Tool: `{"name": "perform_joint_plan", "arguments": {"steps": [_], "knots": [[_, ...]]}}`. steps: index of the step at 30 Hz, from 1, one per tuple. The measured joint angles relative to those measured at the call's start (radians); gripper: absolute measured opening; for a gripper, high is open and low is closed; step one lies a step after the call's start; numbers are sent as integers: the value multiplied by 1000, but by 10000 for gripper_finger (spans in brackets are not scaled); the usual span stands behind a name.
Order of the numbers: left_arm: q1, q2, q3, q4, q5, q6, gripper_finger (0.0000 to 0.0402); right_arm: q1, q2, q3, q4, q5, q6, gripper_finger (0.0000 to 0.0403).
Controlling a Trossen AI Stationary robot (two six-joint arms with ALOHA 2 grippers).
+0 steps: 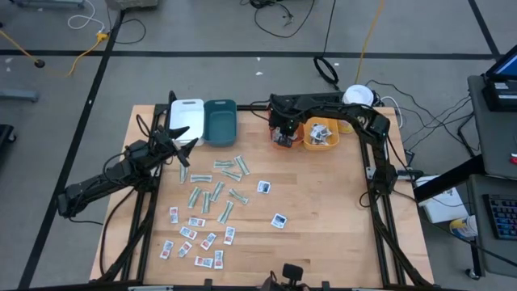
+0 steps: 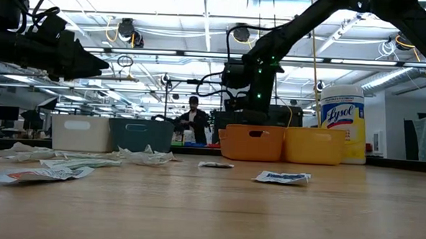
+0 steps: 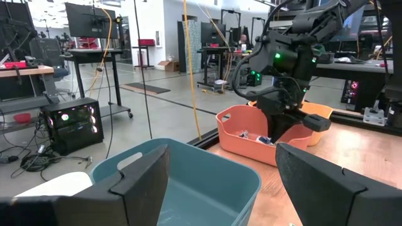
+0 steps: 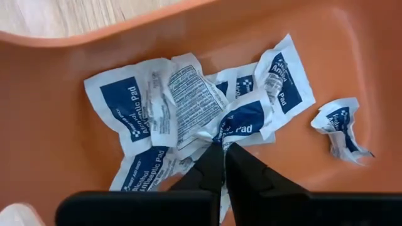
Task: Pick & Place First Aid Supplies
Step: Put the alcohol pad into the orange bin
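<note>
Several white packets with blue print (image 4: 188,107) lie piled in the orange bin (image 1: 282,137), and my right gripper (image 4: 224,149) is down inside it, shut at the pile's top packet. Two more blue-print packets (image 1: 264,187) lie on the table. Pale-green strips (image 1: 212,192) and small red-print packets (image 1: 194,238) are scattered toward the near-left. My left gripper (image 3: 220,188) hovers open at the near side of the white bin, touching nothing. In the high view it (image 1: 184,139) sits next to the white bin (image 1: 186,113). My right gripper pinches the crumpled edge (image 4: 212,134) of a blue-print packet between its two fingertips, coming from above and pointing down into the orange bin. The packet lies on the other packets in the bin. The fingertips cover the exact spot of the hold.
A yellow-orange bin (image 1: 321,133) with packets stands right of the orange one, and a white canister (image 2: 341,121) stands behind it. A small crumpled packet (image 4: 342,129) lies apart in the orange bin. Bare wood stretches along the table's right side (image 1: 339,210). A person (image 2: 193,118) stands in the room beyond.
</note>
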Motion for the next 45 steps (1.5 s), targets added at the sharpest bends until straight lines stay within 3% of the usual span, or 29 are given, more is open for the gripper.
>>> {"name": "perform_joint_plan", "arguments": {"steps": [5, 11, 18, 23, 31, 45], "knots": [[0, 0, 0, 0, 0, 0, 296, 1, -10, 0, -5, -2, 0, 41], [0, 0, 0, 0, 0, 0, 296, 1, -27, 40, -68, -2, 29, 145], [0, 0, 0, 0, 0, 0, 296, 23, -47, 155, -252, -1, 252, 225], [0, 0, 0, 0, 0, 0, 296, 42, -48, 244, -388, -4, 512, 232], [0, 0, 0, 0, 0, 0, 296, 77, -48, 304, -439, -4, 898, 231], [0, 0, 0, 0, 0, 0, 296, 322, -48, 304, -404, -4, 926, 235]]}}
